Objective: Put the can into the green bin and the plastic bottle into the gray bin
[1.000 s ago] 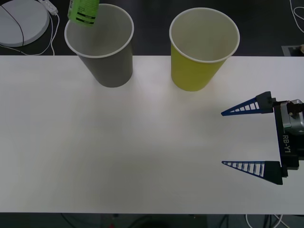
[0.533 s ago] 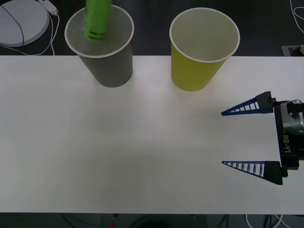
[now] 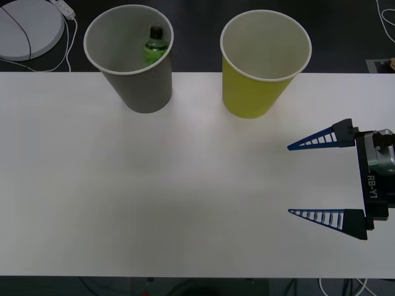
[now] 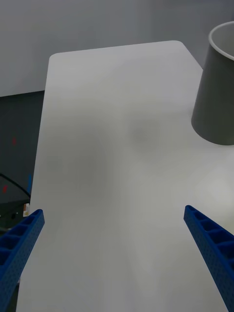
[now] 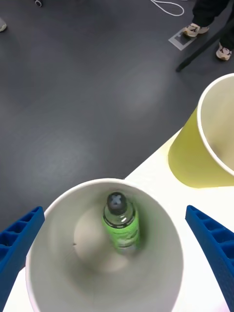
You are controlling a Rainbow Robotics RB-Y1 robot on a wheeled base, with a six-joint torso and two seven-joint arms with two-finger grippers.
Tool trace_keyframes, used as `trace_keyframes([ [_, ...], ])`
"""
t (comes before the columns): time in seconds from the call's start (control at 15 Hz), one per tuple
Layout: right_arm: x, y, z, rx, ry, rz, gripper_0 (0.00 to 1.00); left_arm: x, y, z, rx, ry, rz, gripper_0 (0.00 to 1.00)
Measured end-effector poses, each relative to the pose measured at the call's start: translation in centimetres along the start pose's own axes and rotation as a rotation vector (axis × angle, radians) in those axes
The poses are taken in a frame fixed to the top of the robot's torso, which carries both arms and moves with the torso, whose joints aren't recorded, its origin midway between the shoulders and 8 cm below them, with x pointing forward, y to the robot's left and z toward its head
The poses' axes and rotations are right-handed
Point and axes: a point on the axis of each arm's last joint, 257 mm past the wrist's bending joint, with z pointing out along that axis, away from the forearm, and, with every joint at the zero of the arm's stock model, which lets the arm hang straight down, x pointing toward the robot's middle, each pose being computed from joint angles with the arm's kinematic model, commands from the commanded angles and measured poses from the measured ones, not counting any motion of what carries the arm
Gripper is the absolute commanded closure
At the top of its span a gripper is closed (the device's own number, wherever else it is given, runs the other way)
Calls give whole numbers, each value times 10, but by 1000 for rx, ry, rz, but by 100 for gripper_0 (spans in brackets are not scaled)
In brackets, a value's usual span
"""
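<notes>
While the front view looks down on the white table [image 3: 185, 185], the gray bin [image 3: 139, 86] stands at the table's far edge on the robot's left, and the green bin [image 3: 256, 92] stands at the same edge, well apart to its right. The plastic bottle [image 3: 155, 48] sits inside the gray bin, cap upward, against the wall on the side toward the green bin. The right claw [image 3: 290, 179] is held well above the table near its right edge, its two blue ribbed fingers [image 3: 321, 139] spread wide with nothing between them. A round white disc [image 3: 28, 28] with a cable lies beyond the table at the far left.

From the right wrist, the claw's blue fingers [image 4: 212, 243] sit at the two corners, wide apart, above bare table [image 4: 112, 170]. The gray bin [image 4: 217, 92] stands at one edge of that picture, resting on the table.

From the left wrist, the left claw [image 5: 117, 248] hangs directly above the gray bin [image 5: 161, 273], fingers [image 5: 17, 239] spread and holding nothing. The plastic bottle [image 5: 122, 226] stands on the bin's pale bottom, roughly upright, its black cap facing the camera. The green bin [image 5: 200, 156] stands beside the gray one, not touching it, with dark floor [image 5: 73, 97] beyond the table's edge.
</notes>
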Motion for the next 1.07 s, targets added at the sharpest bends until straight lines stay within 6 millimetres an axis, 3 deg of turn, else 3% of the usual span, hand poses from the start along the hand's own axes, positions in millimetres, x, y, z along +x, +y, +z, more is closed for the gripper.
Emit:
trace_keyframes([
  [0.47,0,0,0,0,0,0,0,16,0,-13,-3,12,4,0],
  [1.07,0,0,0,0,0,0,0,72,-5,-37,58,-9,-27,0],
])
